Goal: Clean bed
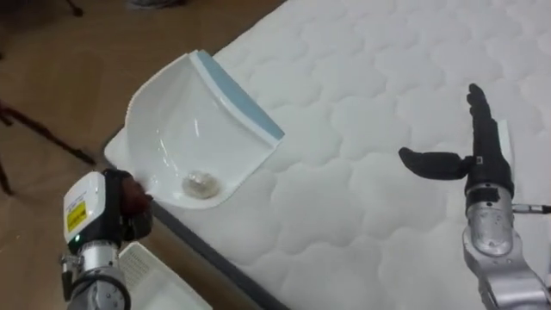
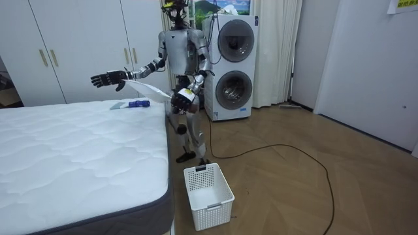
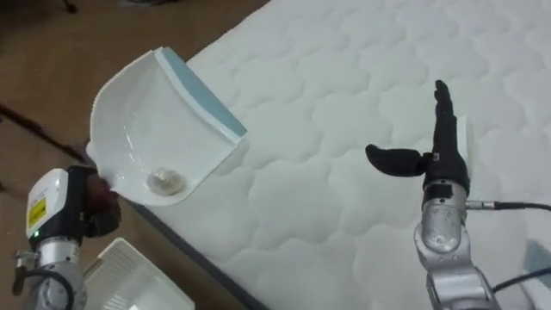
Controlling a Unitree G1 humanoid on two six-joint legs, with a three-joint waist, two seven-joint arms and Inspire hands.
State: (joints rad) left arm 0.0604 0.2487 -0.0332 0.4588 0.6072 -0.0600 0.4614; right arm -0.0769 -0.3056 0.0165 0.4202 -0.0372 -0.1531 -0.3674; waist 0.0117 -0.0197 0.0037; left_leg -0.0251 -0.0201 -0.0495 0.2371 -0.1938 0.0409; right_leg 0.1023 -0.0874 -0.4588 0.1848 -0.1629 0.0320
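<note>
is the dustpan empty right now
No, a small pale lump lies near the bottom of the white dustpan that the left hand holds at the mattress edge.

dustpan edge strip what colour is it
Light blue strip on a white dustpan; clearest in the left eye view.

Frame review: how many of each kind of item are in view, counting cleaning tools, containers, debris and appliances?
White dustpan: 1
Blue-handled brush: 1
White slatted basket: 1
Small scrap in the dustpan: 1
Stacked front-loading machines: 2
Total: 6
</note>
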